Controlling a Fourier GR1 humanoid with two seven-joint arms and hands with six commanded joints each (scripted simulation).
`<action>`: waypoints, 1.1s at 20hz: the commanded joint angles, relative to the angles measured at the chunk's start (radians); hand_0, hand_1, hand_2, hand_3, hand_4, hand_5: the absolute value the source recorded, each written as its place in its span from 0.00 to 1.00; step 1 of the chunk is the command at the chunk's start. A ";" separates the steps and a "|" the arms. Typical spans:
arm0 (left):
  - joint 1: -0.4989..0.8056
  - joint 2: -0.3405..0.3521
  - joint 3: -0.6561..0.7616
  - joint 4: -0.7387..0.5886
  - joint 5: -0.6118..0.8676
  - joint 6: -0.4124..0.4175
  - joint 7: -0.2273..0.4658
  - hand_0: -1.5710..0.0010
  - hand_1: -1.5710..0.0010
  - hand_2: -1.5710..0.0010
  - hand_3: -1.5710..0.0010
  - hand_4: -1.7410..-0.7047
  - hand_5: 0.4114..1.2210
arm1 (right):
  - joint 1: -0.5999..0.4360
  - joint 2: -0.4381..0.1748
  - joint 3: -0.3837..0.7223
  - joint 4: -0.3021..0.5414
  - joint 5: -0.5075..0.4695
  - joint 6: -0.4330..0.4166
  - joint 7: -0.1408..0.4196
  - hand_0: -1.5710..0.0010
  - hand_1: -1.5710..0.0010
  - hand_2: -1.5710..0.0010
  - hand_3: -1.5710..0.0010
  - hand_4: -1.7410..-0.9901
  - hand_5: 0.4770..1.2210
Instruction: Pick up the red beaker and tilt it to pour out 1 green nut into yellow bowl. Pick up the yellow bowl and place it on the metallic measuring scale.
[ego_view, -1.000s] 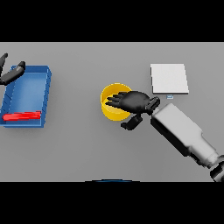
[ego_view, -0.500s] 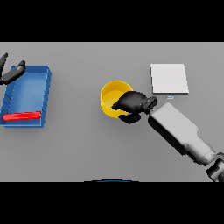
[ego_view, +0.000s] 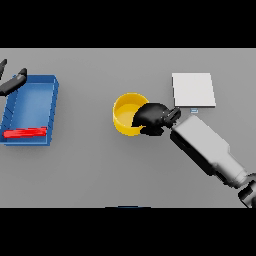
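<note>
The yellow bowl stands on the grey table near the middle. My right hand grips its right rim, fingers curled round the edge. The metallic measuring scale lies flat to the bowl's upper right, apart from it. A red beaker lies on its side in the near end of a blue tray at the left. My left hand shows at the far left edge, by the tray's far corner, fingers relaxed. No green nut is visible.
The blue tray takes up the left side of the table. My right forearm stretches from the lower right toward the bowl, just below the scale.
My right hand stayed at the bowl's right rim and curled shut on it. The bowl has barely shifted. The left hand stayed put.
</note>
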 joint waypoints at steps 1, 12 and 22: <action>0.005 -0.007 -0.003 0.007 -0.002 0.002 -0.008 1.00 1.00 1.00 1.00 0.92 0.36 | -0.006 0.000 -0.004 -0.004 -0.004 0.003 0.009 0.05 0.05 0.13 0.24 0.04 0.98; 0.004 -0.004 0.006 -0.022 0.017 0.000 0.015 1.00 1.00 1.00 1.00 0.91 0.36 | 0.025 -0.138 -0.080 -0.243 -0.058 0.120 0.116 0.00 0.00 0.06 0.24 0.00 1.00; 0.007 -0.012 0.013 -0.052 0.038 0.007 0.054 1.00 1.00 1.00 1.00 0.87 0.40 | -0.005 -0.240 -0.196 -0.196 -0.068 0.028 0.134 0.01 0.00 0.02 0.26 0.00 1.00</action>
